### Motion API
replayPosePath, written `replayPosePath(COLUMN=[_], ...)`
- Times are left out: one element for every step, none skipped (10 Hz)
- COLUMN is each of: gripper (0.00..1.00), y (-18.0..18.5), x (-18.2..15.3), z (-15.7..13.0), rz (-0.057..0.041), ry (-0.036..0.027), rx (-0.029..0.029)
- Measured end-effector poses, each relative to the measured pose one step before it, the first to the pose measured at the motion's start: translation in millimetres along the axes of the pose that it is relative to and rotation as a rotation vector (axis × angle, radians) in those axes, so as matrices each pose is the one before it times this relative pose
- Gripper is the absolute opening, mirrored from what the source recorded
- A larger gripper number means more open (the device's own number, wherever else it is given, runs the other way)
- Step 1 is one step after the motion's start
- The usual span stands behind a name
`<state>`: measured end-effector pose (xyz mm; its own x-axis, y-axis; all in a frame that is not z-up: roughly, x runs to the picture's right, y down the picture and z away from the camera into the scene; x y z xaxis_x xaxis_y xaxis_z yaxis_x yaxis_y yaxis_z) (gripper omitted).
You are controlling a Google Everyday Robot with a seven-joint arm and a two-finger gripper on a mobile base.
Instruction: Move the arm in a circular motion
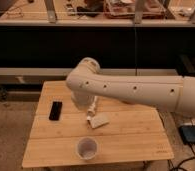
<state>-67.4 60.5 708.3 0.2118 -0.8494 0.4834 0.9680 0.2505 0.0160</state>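
Pale slatted wooden tabletop [133,136] carries a flat black rectangular device [55,110], white round cup [87,148], flat white packet [99,121], slim white object [93,107].

The arm [136,90] is a thick cream-white tube marked with a row of small dark dots. It reaches in from the right edge almost level across the back of the table [133,137]. At its left end it swells into a bulbous rounded joint above the table's left half, and from there a shorter pale segment drops toward the tabletop. The tool cannot be made out, as that lower part is shadowed under the joint.
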Motion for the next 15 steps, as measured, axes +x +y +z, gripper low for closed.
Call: replayPosePath(gripper=[0.09,0.09,0.09,0.09,0.09,0.09,0.09,0.09,0.09,0.09,0.09,0.09,0.09,0.09,0.09], y=[2.56,9.22,8.18,9.65,19.89,16.72,27.11,24.40,49.87,30.12,31.53,24.36,14.15,6.53,-3.85], x=[33.27,40.02,27.20,31.08,34.18,18.13,13.90,4.61,-6.43,-8.11,-19.18,-26.05,-21.21,-23.51,-33.49], z=[7.97,4.12,-0.59,-6.82,-13.98,-11.12,-14.50,-11.51,-20.28,-10.53,-12.01,-9.98,-6.66,-5.18,-3.91], rz=[-0.00442,0.01618,0.02092,0.02772,0.03363,0.02644,0.03996,0.03263,0.06186,0.03506,0.04276,0.03523,0.01950,0.00396,-0.01600], ry=[0.03450,0.05164,0.04214,0.05615,0.06837,0.03852,0.03214,0.01434,-0.00484,-0.01174,-0.03673,-0.04970,-0.03806,-0.03961,-0.05597], rx=[0.01124,0.01105,0.00509,0.00224,-0.01384,-0.01618,-0.03253,-0.03218,-0.07135,-0.04183,-0.04025,-0.02628,-0.01353,-0.00456,0.00693])
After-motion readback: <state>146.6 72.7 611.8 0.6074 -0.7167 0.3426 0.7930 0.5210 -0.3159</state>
